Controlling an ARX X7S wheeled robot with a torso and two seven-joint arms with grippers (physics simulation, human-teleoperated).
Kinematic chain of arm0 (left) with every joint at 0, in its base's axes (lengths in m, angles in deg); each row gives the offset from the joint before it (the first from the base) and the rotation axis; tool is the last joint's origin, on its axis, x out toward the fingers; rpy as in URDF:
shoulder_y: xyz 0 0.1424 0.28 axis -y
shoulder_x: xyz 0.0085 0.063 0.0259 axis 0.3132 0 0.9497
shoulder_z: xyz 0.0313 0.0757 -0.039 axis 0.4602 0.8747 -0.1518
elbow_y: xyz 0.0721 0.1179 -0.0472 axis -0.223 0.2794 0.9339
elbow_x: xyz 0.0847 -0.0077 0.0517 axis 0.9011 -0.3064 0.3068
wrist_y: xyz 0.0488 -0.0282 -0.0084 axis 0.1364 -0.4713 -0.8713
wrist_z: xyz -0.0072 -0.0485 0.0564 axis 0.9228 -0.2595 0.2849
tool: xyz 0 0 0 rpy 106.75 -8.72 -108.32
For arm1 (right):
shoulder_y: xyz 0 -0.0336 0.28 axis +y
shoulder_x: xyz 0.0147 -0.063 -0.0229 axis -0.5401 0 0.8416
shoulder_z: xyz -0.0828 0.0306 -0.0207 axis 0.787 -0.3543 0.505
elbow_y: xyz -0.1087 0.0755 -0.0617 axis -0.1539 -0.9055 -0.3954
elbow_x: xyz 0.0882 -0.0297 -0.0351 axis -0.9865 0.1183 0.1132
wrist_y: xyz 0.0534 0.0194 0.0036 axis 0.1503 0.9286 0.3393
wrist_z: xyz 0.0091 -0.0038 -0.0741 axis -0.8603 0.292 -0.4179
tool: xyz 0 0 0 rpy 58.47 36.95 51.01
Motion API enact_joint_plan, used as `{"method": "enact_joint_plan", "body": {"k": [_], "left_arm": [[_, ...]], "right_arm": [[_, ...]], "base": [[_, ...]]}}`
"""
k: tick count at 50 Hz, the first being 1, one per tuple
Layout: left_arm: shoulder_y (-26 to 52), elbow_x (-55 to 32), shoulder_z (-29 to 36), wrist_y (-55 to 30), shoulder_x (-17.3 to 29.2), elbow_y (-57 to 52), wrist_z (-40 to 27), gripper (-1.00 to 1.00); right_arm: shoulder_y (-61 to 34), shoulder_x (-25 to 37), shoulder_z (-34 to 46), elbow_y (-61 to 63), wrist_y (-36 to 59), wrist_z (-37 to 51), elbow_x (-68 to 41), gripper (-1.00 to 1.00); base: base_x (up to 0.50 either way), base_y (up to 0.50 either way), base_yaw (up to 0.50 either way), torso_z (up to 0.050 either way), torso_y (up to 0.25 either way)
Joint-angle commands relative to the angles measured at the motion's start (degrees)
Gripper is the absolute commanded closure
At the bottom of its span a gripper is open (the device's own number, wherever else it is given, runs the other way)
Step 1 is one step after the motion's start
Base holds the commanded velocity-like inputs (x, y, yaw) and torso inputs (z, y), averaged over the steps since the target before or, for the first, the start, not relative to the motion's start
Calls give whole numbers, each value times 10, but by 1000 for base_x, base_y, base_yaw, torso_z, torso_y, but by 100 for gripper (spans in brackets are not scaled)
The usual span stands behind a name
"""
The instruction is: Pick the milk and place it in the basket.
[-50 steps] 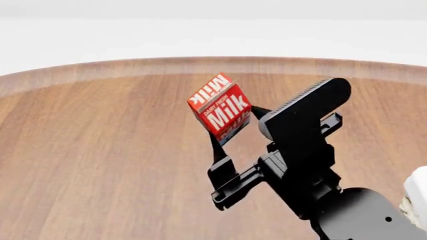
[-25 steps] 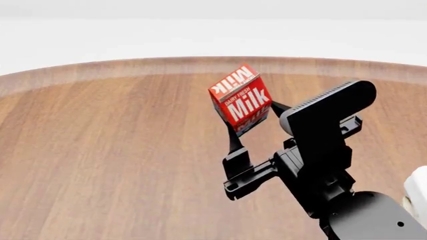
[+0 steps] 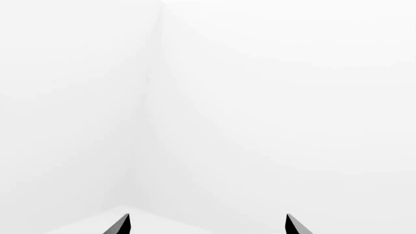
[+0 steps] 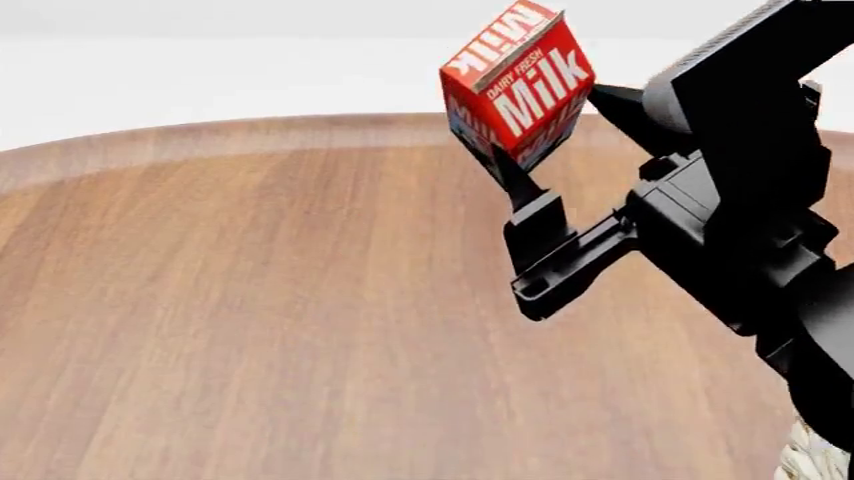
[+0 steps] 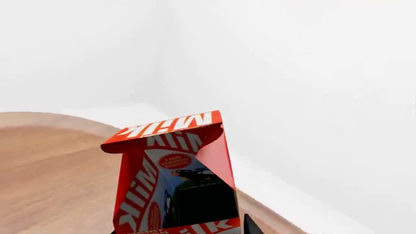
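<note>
Right gripper (image 4: 541, 150) is clamped on the milk (image 4: 518, 78), black fingers pinching the carton from two opposite sides, one finger (image 4: 511, 180) running down the near face, the other meeting the far side by the wrist body. Milk sits at the fingertips, tilted, lifted well clear above the table (image 4: 240, 300), its red gable top pointing up and away from the gripper. Carton is a small boxy gable-top shape, glossy red with white "Milk" lettering; in the right wrist view the milk (image 5: 172, 175) shows a dark panel with a small picture, too small to make out, between the red edges. Gripper body is matte black, blocky, with a ribbed strip along the top housing. Table is round-edged, brown wood grain, smooth. Basket (image 4: 814, 458) shows only as a sliver of woven cream wicker below the gripper's arm, well apart from the milk. Left gripper (image 3: 206, 225) shows only two black fingertips set wide apart, nothing between them, facing white walls.
</note>
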Motion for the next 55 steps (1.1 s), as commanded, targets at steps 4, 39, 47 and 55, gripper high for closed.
{"method": "enact_joint_plan", "body": {"k": [4, 39, 47, 55], "left_arm": [[-5, 9, -14, 4, -11, -3, 13, -100], [-6, 7, -13, 3, -6, -4, 7, -100], [-6, 8, -12, 4, -5, -4, 7, -100], [-6, 8, -11, 4, -4, -4, 5, -100]], "right_arm": [[-252, 121, -23, 53, 146, -139, -39, 100], [-547, 361, 64, -43, 255, -302, 91, 100], [-502, 394, 46, -46, 241, -269, 54, 100], [-484, 373, 67, -78, 225, -288, 65, 100]], "base": [[0, 0, 0, 0, 0], [0, 0, 0, 0, 1], [0, 0, 0, 1, 1], [0, 0, 0, 0, 1]]}}
